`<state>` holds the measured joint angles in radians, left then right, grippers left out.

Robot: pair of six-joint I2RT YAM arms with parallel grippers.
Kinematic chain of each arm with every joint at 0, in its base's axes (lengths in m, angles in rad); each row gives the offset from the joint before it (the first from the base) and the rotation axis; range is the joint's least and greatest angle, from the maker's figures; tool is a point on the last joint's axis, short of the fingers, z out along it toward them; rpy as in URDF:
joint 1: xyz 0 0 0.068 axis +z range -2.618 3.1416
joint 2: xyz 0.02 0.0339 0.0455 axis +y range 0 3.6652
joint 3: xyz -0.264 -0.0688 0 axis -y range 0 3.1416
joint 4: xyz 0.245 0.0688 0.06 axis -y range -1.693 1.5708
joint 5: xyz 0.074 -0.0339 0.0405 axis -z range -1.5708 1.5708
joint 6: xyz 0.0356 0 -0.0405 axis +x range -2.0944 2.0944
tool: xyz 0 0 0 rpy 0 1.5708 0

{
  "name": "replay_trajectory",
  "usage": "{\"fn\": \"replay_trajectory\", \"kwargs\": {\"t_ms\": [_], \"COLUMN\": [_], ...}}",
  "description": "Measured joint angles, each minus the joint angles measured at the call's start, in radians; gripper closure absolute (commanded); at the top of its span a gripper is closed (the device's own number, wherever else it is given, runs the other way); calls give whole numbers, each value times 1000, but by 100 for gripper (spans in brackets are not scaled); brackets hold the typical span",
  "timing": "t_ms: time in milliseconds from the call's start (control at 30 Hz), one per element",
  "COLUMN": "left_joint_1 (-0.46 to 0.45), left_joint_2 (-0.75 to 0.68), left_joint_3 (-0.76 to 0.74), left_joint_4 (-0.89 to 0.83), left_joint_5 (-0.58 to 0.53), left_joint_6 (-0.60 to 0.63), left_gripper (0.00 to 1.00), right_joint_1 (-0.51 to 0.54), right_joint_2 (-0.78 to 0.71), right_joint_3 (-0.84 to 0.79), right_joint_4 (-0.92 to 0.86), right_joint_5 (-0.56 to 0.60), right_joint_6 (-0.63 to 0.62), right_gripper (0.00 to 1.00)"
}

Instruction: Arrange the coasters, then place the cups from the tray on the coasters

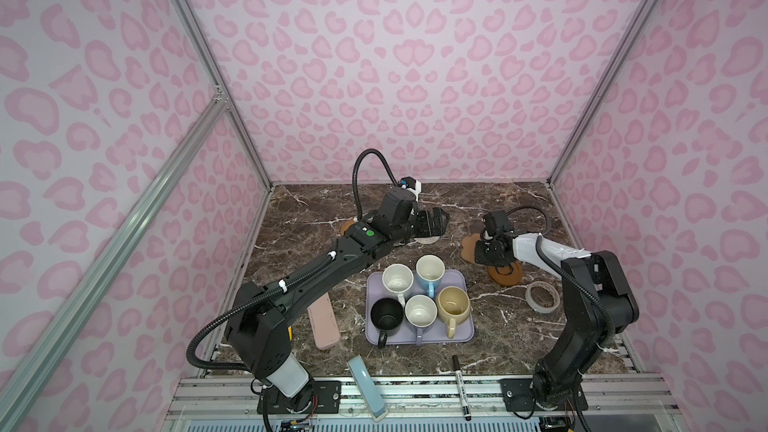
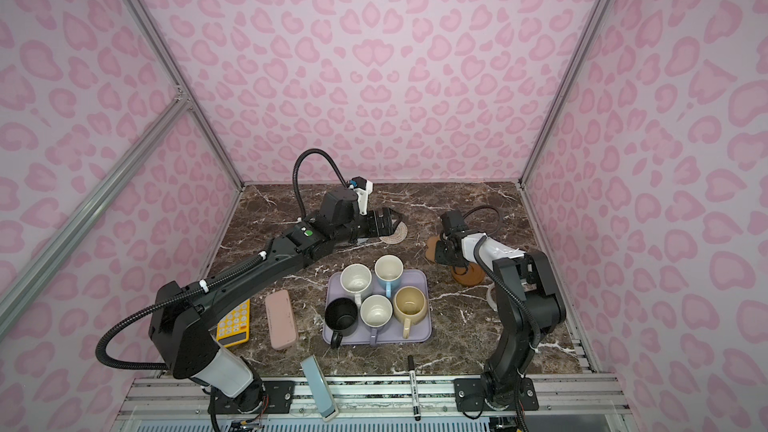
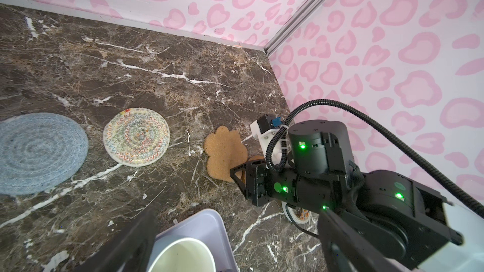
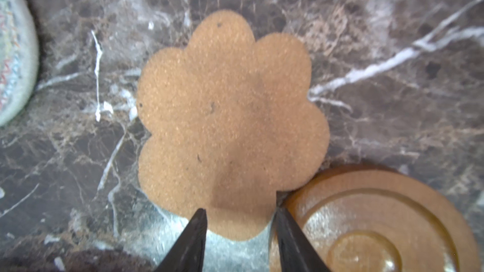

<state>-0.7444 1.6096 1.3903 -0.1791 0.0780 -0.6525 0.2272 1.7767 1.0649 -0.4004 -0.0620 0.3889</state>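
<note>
— So where are the cups (image 1: pixel 420 311)?
— All five stand on the tray (image 1: pixel 460 284), near middle.
— Right gripper (image 4: pixel 239 211)?
— Farther right, jaws astride the paw coaster (image 4: pixel 225 116); whether it is gripping, I cannot tell.
— Left gripper (image 1: pixel 434 222)?
— Spread wide over the cream coaster (image 3: pixel 136 137), farther back.

Your five mugs (image 1: pixel 397 280) stand upright on the lavender tray (image 1: pixel 462 333). Behind it lie the grey-blue coaster (image 3: pixel 39 153), the cream woven coaster (image 3: pixel 136 137) and the tan paw coaster (image 4: pixel 227 116), with the brown disc (image 4: pixel 379 226) just beside it.
</note>
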Motion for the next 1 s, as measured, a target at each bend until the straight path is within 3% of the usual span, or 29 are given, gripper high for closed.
{"fn": "replay_trajectory", "kwargs": {"t_ms": [633,1000], "left_joint_1": [12,27], "left_joint_2": [-21,-6], "left_joint_3": [-23,-24], "left_joint_4": [-7,-7], "left_joint_5": [-60,-63], "left_joint_6": [22,22], "left_gripper": [3,3], "right_joint_1": [0,29], "right_joint_2": [111,215], "right_joint_3": [110,248], "right_joint_4": [-31,-33], "right_joint_5": [18,36], "right_joint_6": [-20,-110], "right_gripper": [51,56]}}
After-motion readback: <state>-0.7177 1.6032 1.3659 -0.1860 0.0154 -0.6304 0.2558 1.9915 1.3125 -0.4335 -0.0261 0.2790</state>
